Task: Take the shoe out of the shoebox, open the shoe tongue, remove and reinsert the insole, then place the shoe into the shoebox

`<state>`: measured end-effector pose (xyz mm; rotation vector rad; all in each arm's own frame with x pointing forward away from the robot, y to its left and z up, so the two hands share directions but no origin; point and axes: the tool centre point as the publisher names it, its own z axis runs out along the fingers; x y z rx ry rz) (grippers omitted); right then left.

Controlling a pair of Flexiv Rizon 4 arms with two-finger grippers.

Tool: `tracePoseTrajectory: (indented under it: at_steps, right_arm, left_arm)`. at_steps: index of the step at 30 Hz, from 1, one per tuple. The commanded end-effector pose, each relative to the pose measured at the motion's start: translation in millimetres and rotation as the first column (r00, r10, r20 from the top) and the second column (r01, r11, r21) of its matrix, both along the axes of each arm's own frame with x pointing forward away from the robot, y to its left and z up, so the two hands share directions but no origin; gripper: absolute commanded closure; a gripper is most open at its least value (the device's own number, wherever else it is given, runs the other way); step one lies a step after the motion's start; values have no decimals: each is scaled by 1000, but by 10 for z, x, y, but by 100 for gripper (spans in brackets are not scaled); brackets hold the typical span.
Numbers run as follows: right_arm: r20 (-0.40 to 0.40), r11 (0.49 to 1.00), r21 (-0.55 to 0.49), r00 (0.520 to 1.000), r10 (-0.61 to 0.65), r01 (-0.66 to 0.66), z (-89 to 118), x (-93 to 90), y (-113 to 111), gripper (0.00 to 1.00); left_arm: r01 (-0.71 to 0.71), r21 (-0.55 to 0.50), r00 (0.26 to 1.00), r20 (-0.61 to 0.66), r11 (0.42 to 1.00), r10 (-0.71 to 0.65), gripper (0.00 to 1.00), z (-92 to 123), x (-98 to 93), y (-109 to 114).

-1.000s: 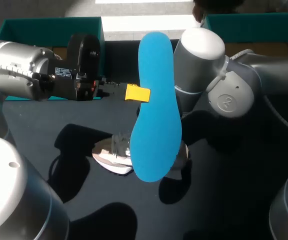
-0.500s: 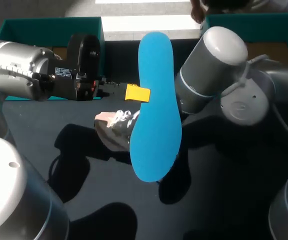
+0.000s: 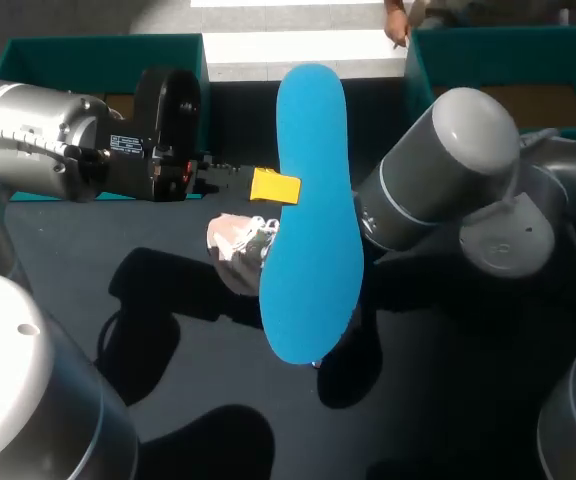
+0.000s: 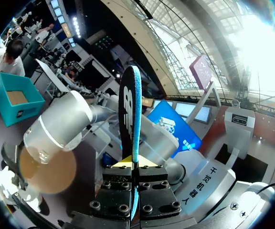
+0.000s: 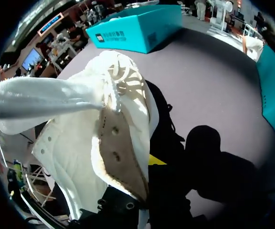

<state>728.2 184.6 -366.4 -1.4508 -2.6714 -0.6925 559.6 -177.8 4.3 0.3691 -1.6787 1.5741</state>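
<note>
Shoe (image 3: 240, 248): white, laced, held up off the dark surface (image 3: 68, 260) with my right fingers (image 5: 156, 160) closed on it. Insole (image 3: 308, 220): blue, smooth, long rounded oval, upright, pinched tight at its edge by my left fingers (image 3: 274, 187), well above the shoe. Head view gives its flat blue face and hides most of the shoe. Left wrist view gives it edge-on, thin, dark on one side. Right wrist view shows the tongue (image 5: 42, 102) pulled out, ribbed, plus beige lining (image 5: 118, 152) with punched holes. Teal box (image 3: 98, 55) back left.
</note>
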Motion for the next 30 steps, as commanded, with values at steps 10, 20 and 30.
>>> tracePoseTrajectory:
  at_steps: [10, 20, 30]
  right_arm:
    - [85, 826, 51, 822, -564, 561, -68, -140, -161, 100]
    - [27, 831, 16, 831, -556, 556, -78, -91, -312, 100]
    - [-30, 839, -26, 839, -544, 543, -139, -8, -378, 100]
  left_arm:
    - [-3, 1, 1000, 0, 1000, 3, 100, -9, -18, -1]
    - [-3, 1, 1000, 0, 1000, 3, 100, -9, -18, -1]
    - [-3, 1, 1000, 0, 1000, 3, 100, -9, -18, -1]
